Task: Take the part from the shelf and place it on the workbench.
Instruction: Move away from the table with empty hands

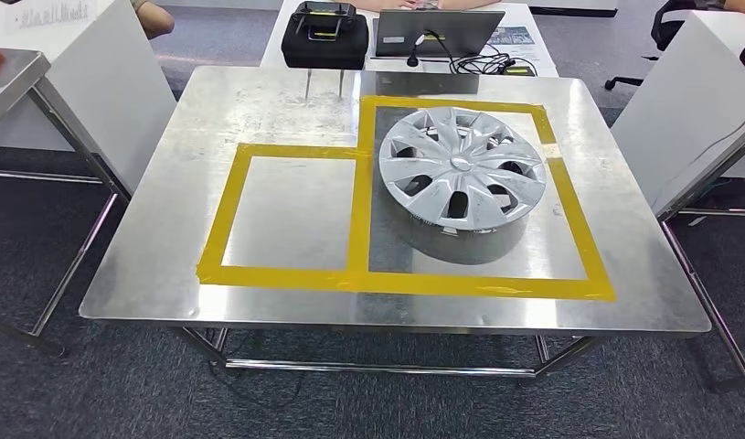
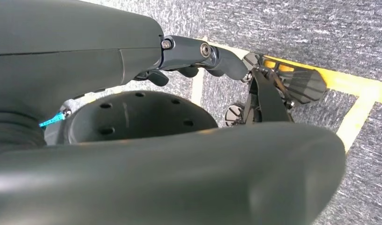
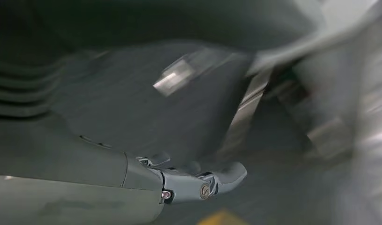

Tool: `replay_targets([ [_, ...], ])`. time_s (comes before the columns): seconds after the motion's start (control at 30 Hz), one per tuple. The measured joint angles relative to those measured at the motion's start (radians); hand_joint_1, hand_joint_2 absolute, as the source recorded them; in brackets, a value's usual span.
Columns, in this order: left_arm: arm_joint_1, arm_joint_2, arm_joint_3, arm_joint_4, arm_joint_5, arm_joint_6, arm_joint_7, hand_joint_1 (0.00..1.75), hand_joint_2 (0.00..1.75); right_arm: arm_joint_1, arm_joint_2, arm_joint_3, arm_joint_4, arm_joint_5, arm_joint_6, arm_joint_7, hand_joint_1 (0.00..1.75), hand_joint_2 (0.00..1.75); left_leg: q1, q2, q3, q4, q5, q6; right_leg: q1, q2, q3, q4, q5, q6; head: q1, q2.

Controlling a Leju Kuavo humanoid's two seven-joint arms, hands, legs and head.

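On the steel worktop (image 1: 286,110), inside the larger right-hand rectangle of yellow tape (image 1: 359,219), the silver hubcap (image 1: 462,166) sits face up, tilted slightly. Neither hand is near it. Left hand (image 2: 198,61) hangs over grey carpet (image 2: 320,33), fingers curled in, holding nothing. Right hand (image 3: 198,180): frame is motion-blurred, fingers look curled, can't tell its state for sure. Beyond the far edge: a black case (image 1: 324,35) and a laptop (image 1: 437,32) on a white table.
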Motion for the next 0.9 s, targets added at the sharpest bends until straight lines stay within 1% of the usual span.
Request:
replay_targets([
  [0.1,-0.006,-0.01,0.005,-0.001,0.002,0.01,-0.01,0.0,0.0,-0.023,0.12,-0.004,0.235,0.061,-0.125,0.111,0.0,0.0,0.0,0.003,0.002,-0.005,0.003,0.006,-0.001,0.002,0.009,-0.004,0.004,0.007,0.0,0.0],
  [0.17,-0.01,-0.017,0.007,-0.001,0.0,0.014,-0.014,0.0,0.0,-0.031,0.196,-0.002,0.346,0.09,-0.156,0.175,0.0,0.0,0.002,0.007,0.013,-0.024,0.013,0.015,-0.004,0.003,0.003,0.006,-0.005,0.01,0.002,0.0],
  [0.2,-0.011,-0.019,0.008,-0.001,-0.001,0.015,-0.014,0.0,0.0,-0.034,0.22,-0.001,0.381,0.106,-0.156,0.199,0.0,0.0,0.004,0.009,0.019,-0.034,0.018,0.018,-0.005,0.003,-0.002,0.016,-0.013,0.01,0.003,0.0],
  [0.23,-0.012,-0.02,0.008,-0.001,-0.007,0.015,-0.012,0.0,0.0,-0.037,0.246,0.002,0.419,0.132,-0.146,0.233,0.0,0.0,0.005,0.011,0.023,-0.039,0.02,0.02,-0.007,0.003,-0.02,0.054,-0.037,0.01,0.006,0.0],
  [0.27,-0.012,-0.02,0.008,-0.001,-0.013,0.015,-0.009,0.0,0.0,-0.04,0.267,0.008,0.451,0.159,-0.131,0.267,0.0,0.0,0.004,0.012,0.023,-0.041,0.021,0.022,-0.007,0.003,-0.043,0.108,-0.067,0.01,0.009,0.0],
  [0.33,-0.013,-0.021,0.008,-0.001,-0.027,0.015,0.0,0.0,0.0,-0.044,0.319,0.027,0.524,0.222,-0.089,0.337,0.0,0.0,0.002,0.012,0.021,-0.041,0.022,0.022,-0.01,0.003,-0.103,0.244,-0.13,0.014,0.016,0.0],
  [0.37,-0.012,-0.021,0.007,-0.001,-0.033,0.015,0.004,0.0,0.0,-0.044,0.34,0.037,0.554,0.247,-0.071,0.355,0.0,0.0,0.002,0.012,0.02,-0.039,0.021,0.022,-0.013,0.003,-0.118,0.281,-0.139,0.017,0.017,0.0],
  [0.4,-0.012,-0.021,0.007,-0.001,-0.038,0.015,0.006,0.0,0.0,-0.045,0.359,0.048,0.582,0.27,-0.056,0.364,0.0,0.0,0.002,0.012,0.018,-0.037,0.021,0.02,-0.015,0.003,-0.116,0.282,-0.132,0.018,0.019,0.0],
  [0.43,-0.012,-0.021,0.007,-0.001,-0.043,0.015,0.006,0.0,0.0,-0.047,0.372,0.059,0.606,0.292,-0.043,0.367,0.0,0.0,0.002,0.011,0.016,-0.033,0.02,0.018,-0.018,0.003,-0.095,0.243,-0.109,0.02,0.02,0.0],
  [0.47,-0.012,-0.021,0.007,-0.001,-0.047,0.015,0.007,0.0,0.0,-0.049,0.384,0.071,0.63,0.313,-0.032,0.367,0.0,0.0,0.004,0.01,0.013,-0.027,0.018,0.014,-0.021,0.002,-0.057,0.174,-0.078,0.021,0.022,0.0],
  [0.5,-0.012,-0.021,0.007,0.0,-0.049,0.015,0.007,0.0,0.0,-0.054,0.393,0.082,0.649,0.329,-0.023,0.366,0.0,0.0,0.004,0.009,0.01,-0.02,0.016,0.007,-0.021,0.002,-0.024,0.11,-0.057,0.019,0.024,0.0],
  [0.53,-0.013,-0.02,0.006,0.0,-0.051,0.015,0.006,0.0,0.0,-0.059,0.4,0.093,0.667,0.34,-0.017,0.365,0.0,0.0,0.004,0.008,0.008,-0.012,0.012,-0.001,-0.019,0.003,0.001,0.058,-0.042,0.015,0.026,0.0],
  [0.57,-0.013,-0.02,0.006,0.0,-0.052,0.015,0.006,0.0,0.0,-0.063,0.407,0.103,0.684,0.346,-0.013,0.365,0.0,0.0,0.004,0.008,0.007,-0.008,0.01,-0.01,-0.017,0.005,0.014,0.03,-0.039,0.008,0.026,0.0],
  [0.63,-0.013,-0.019,0.006,0.0,-0.053,0.016,0.006,0.0,0.0,-0.069,0.418,0.12,0.716,0.35,-0.01,0.364,0.0,0.0,0.005,0.008,0.01,-0.008,0.008,-0.025,-0.01,0.007,0.014,0.025,-0.04,-0.01,0.022,0.0],
  [0.67,-0.013,-0.019,0.006,0.0,-0.054,0.016,0.006,0.0,0.0,-0.07,0.422,0.127,0.73,0.351,-0.01,0.364,0.0,0.0,0.008,0.008,0.007,-0.007,0.008,-0.031,-0.01,0.007,0.017,0.024,-0.037,-0.019,0.02,0.0],
  [0.7,-0.013,-0.018,0.006,0.0,-0.055,0.016,0.006,0.0,0.0,-0.071,0.426,0.135,0.742,0.352,-0.009,0.363,0.0,0.0,0.009,0.007,0.002,0.003,0.0,-0.036,-0.01,0.006,0.021,0.022,-0.033,-0.027,0.017,0.0],
  [0.73,-0.013,-0.017,0.006,0.0,-0.055,0.016,0.006,0.0,0.0,-0.072,0.429,0.142,0.754,0.354,-0.006,0.36,0.0,0.0,0.01,0.007,-0.011,0.028,-0.019,-0.04,-0.011,0.004,0.024,0.02,-0.029,-0.034,0.012,0.0],
  [0.77,-0.013,-0.016,0.006,0.0,-0.056,0.016,0.006,0.0,0.0,-0.073,0.431,0.149,0.763,0.359,0.0,0.352,0.0,0.0,0.011,0.006,-0.032,0.076,-0.051,-0.042,-0.012,0.003,0.026,0.018,-0.024,-0.041,0.004,0.0],
  [0.83,-0.013,-0.015,0.006,0.001,-0.058,0.017,0.006,0.0,0.0,-0.073,0.433,0.165,0.78,0.374,0.02,0.32,0.0,0.0,0.011,0.005,-0.087,0.209,-0.121,-0.046,-0.009,0.003,0.021,0.019,-0.019,-0.048,-0.012,0.0],
  [0.87,-0.012,-0.015,0.006,0.001,-0.058,0.017,0.006,0.0,0.0,-0.073,0.434,0.173,0.787,0.381,0.031,0.297,0.0,0.0,0.011,0.005,-0.109,0.262,-0.14,-0.047,-0.007,0.003,0.019,0.019,-0.018,-0.049,-0.017,0.0],
  [0.9,-0.011,-0.014,0.006,0.001,-0.058,0.018,0.006,0.0,0.0,-0.072,0.435,0.18,0.795,0.387,0.042,0.276,0.0,0.0,0.011,0.005,-0.114,0.283,-0.14,-0.046,-0.006,0.004,0.018,0.019,-0.018,-0.049,-0.021,0.0],
])
